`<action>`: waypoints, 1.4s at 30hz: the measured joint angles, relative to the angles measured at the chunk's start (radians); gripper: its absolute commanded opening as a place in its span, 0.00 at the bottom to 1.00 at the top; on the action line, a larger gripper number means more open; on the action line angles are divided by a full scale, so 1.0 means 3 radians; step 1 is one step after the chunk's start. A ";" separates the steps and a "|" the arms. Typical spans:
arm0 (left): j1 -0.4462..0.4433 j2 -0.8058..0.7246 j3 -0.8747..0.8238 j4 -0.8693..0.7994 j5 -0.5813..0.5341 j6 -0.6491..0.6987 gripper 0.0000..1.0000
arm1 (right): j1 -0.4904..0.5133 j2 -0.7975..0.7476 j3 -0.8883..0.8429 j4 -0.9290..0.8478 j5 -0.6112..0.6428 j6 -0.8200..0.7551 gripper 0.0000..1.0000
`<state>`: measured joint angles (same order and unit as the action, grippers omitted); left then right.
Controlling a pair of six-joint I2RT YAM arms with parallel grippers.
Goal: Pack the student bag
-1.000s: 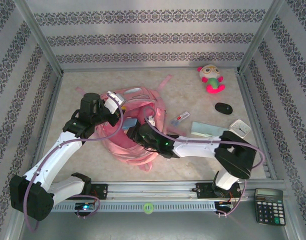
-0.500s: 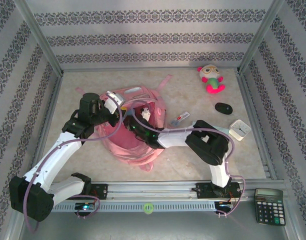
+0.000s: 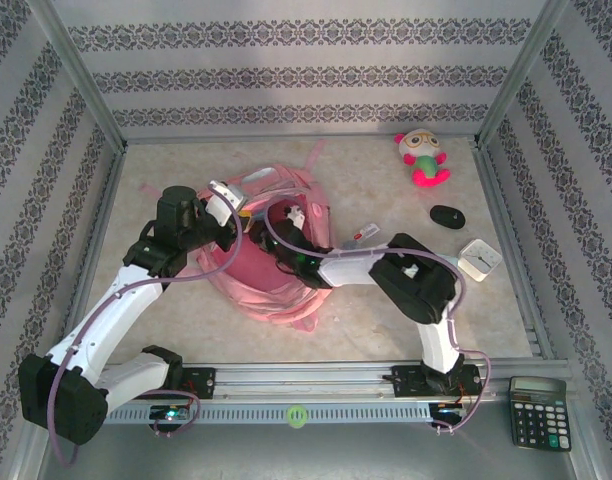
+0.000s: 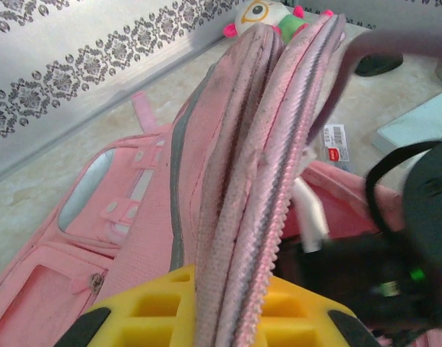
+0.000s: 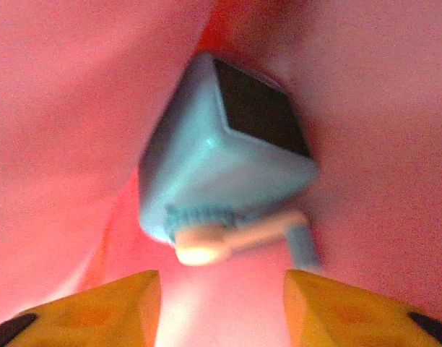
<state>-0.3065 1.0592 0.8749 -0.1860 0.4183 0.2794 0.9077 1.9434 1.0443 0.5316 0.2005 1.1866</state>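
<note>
Room: grey floral-striped wallpaper on three sides, with metal posts in the corners.
Surface point(image 3: 166, 170): pale and marbled, with a rail along the near edge where both arms are bolted.
Student bag point(image 3: 271, 298): pink backpack lying left of centre on the surface, mouth open, thin straps trailing toward the back wall.
Left claw point(image 3: 229, 200): at the bag's left rim, pinched narrow on the zip edge. From the left wrist, the yellow fingers point(image 4: 152, 311) have the pink zip edge point(image 4: 257, 217) standing up between them.
Right arm: reaches across from the right, its front end down inside the bag's mouth.
Right claw point(image 5: 221, 289): inside the bag with pink lining point(image 5: 62, 108) all round. Its yellow fingers point(image 5: 98, 303) stand apart with nothing between them.
Light blue box point(image 5: 206, 181): just beyond the right claw's fingertips, dark panel on its upper face, leaning against the lining.
Pale stick point(image 5: 235, 238): lies across the box's near edge; I cannot tell what it is.
Plush toy point(image 3: 422, 157): far right corner, well apart from the bag.
Black oval item point(image 3: 447, 216): right of the bag, near the plush toy.
White square item point(image 3: 479, 258): near the right edge.
Small red-and-white tag point(image 3: 362, 235): just beside the bag's right side.
Calculator point(image 3: 538, 410): beside the rail, at the near right.
</note>
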 measured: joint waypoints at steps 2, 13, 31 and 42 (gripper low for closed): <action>0.0000 -0.0033 -0.0031 0.0003 0.0000 0.0004 0.03 | 0.0022 -0.0309 -0.0258 -0.0118 -0.0088 -0.0029 0.63; 0.0000 -0.0086 -0.0074 0.0000 0.0011 0.0064 0.03 | -0.0217 -0.1965 -0.0521 -0.1949 -0.0459 -0.0668 0.77; 0.0000 -0.0088 -0.0083 0.0003 0.0009 0.0062 0.03 | -0.2814 -0.3339 -0.1181 -0.3600 -0.0376 0.0060 0.93; 0.0000 -0.0085 -0.0086 0.0013 -0.0014 0.0061 0.03 | -0.3151 -0.2078 -0.0919 -0.3573 -0.0504 0.0931 0.98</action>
<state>-0.3065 1.0336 0.8490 -0.1822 0.4141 0.2977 -0.0376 1.3201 0.7685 -0.5404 0.0494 1.4658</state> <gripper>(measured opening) 0.137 0.981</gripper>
